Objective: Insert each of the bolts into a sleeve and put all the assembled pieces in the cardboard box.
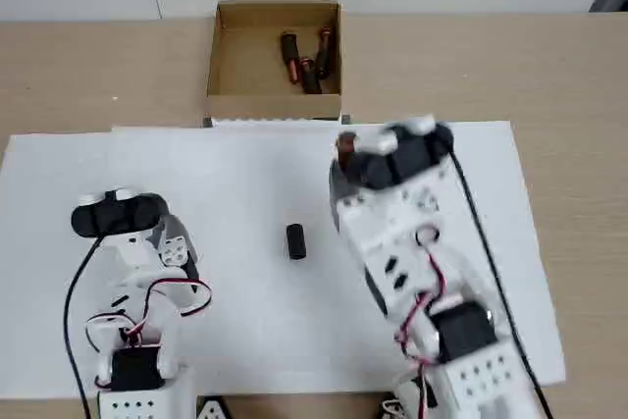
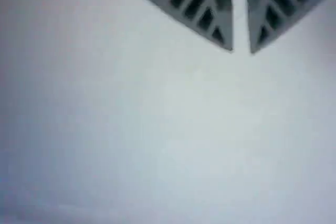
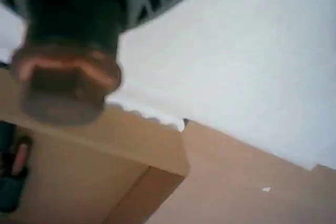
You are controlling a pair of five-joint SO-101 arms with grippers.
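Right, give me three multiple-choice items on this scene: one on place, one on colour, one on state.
1. Where is the loose sleeve?
A in the box
B on the paper
C on the bare table

2. What colour is it?
A black
B white
C yellow

3. The right end effector is:
A open and empty
B open over the sleeve
C shut on a piece

Key: B, the high view shows it lying on the paper; A, it stands out dark against the white; C, the right wrist view shows the piece clamped.
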